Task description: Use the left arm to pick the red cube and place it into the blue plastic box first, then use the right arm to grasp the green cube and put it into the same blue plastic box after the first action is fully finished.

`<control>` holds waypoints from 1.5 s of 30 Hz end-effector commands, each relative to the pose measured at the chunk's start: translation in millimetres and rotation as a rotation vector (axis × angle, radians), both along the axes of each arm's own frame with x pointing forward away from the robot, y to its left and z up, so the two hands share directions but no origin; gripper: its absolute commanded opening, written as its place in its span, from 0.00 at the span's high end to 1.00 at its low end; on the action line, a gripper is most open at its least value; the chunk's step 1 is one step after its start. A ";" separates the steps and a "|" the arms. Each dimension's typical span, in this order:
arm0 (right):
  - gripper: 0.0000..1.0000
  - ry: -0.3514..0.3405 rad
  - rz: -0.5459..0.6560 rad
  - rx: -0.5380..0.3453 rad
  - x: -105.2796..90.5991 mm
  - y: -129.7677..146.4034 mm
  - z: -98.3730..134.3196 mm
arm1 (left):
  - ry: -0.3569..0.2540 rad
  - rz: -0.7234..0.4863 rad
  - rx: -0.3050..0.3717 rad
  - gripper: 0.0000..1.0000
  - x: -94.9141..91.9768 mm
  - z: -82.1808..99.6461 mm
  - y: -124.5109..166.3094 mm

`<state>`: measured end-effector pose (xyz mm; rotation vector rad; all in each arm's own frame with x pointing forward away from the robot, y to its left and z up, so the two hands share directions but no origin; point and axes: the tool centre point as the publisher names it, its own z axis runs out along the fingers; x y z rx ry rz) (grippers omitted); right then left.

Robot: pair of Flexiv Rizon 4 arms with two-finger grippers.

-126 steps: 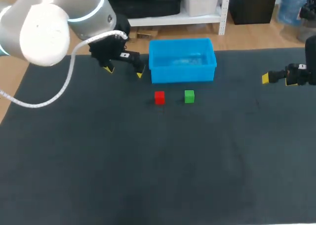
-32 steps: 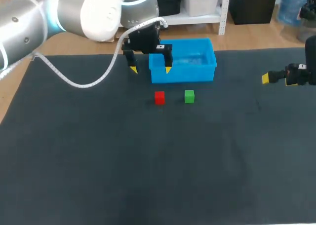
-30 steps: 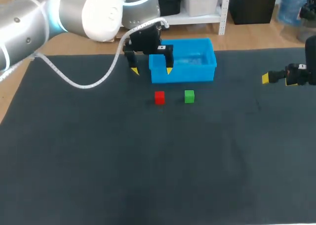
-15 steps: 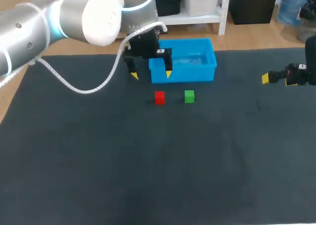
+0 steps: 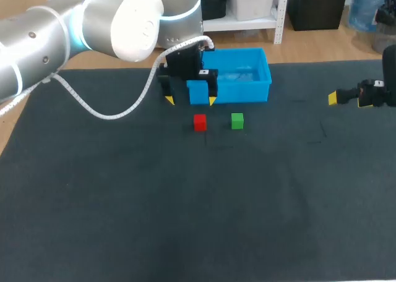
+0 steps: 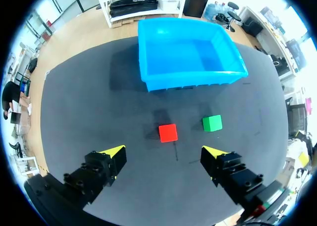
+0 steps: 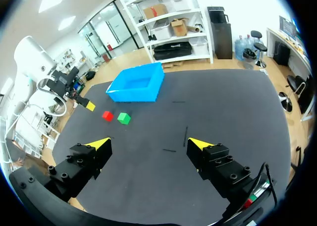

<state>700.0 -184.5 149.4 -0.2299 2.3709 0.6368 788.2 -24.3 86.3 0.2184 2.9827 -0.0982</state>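
Near the table's (image 5: 185,201) far edge, the left gripper (image 6: 163,152) hangs wide open beside the red cube (image 6: 168,133); the right gripper (image 7: 149,144) gapes too.

Your right pincer (image 7: 148,144) has its two yellow-tipped fingers spread wide, with only bare dark bench (image 7: 223,107) between them. Far ahead of it sits the open blue plastic box (image 7: 130,95). Nearer to you than the box lie the small red cube (image 7: 107,116) and the small green cube (image 7: 124,118), just beside each other, not touching. The white left arm (image 7: 29,57) hangs on the red cube's side, away from the green one.
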 end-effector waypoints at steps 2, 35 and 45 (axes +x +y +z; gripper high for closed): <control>0.00 0.001 0.001 -0.001 0.1 -0.3 0.1 | 0.014 -0.005 0.016 0.00 6.4 -4.0 -5.0; 0.00 0.001 0.001 -0.001 0.1 -0.3 0.1 | 0.070 0.036 0.056 0.00 3.6 -42.7 -3.9; 0.00 0.001 0.001 -0.001 0.1 -0.3 0.1 | 0.085 0.044 0.069 0.00 1.6 -52.6 -2.4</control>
